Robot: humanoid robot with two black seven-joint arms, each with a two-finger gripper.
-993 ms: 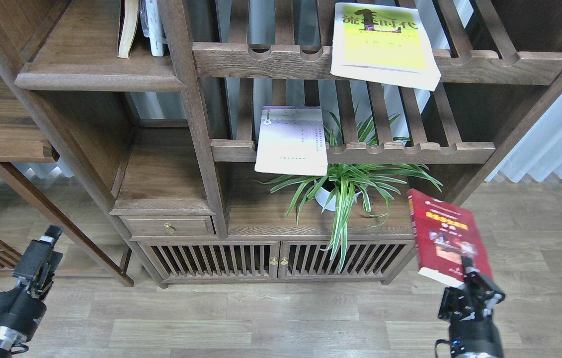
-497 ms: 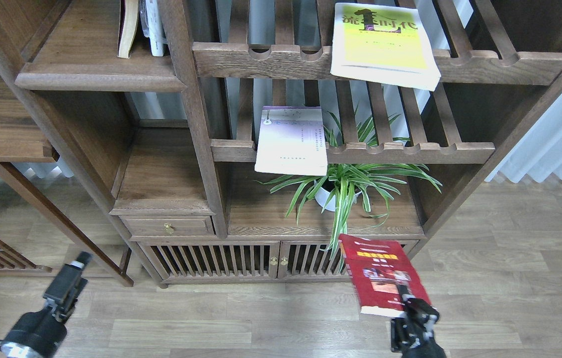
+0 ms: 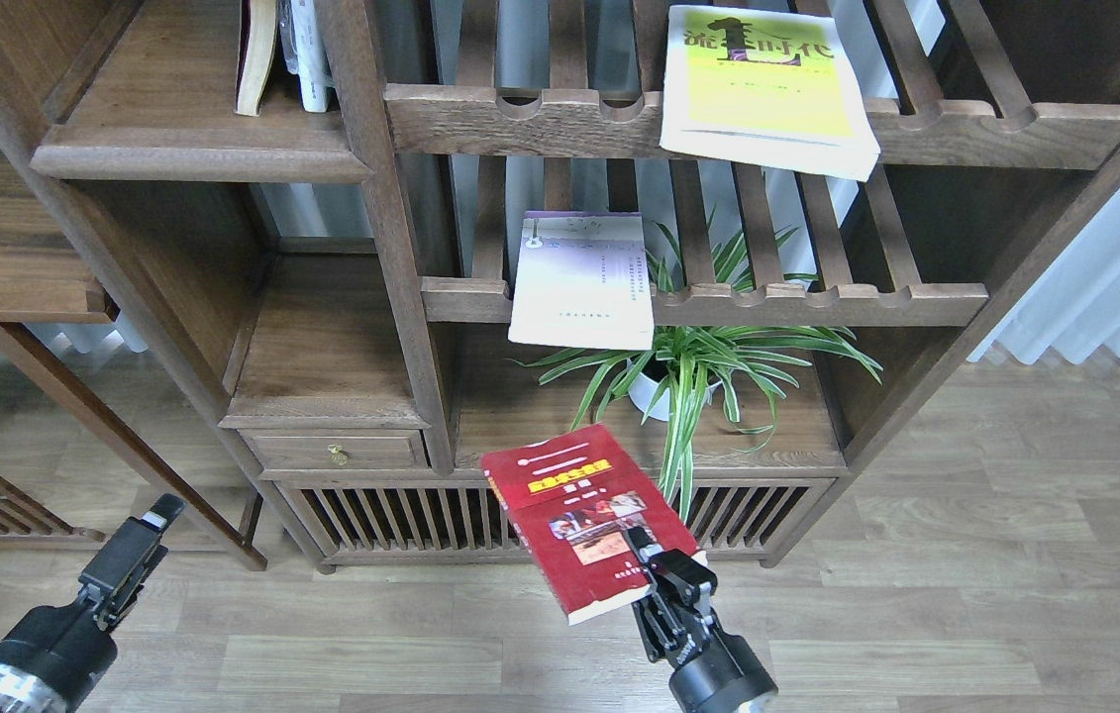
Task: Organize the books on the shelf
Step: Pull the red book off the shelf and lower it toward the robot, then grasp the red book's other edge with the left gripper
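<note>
Plant [image 3: 688, 371] beneath slatted rack [image 3: 817, 302]

Right fingers [image 3: 641, 547] gripping red book [image 3: 587, 520] (tilted), before shelf [image 3: 193, 158]

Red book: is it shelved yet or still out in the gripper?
Out. The red book is clamped at its lower corner by the right gripper, cover up, in front of the cabinet doors, resting on no shelf.

Even, soft daylight, sharp focus throughout, deep shade inside the compartments.
</note>
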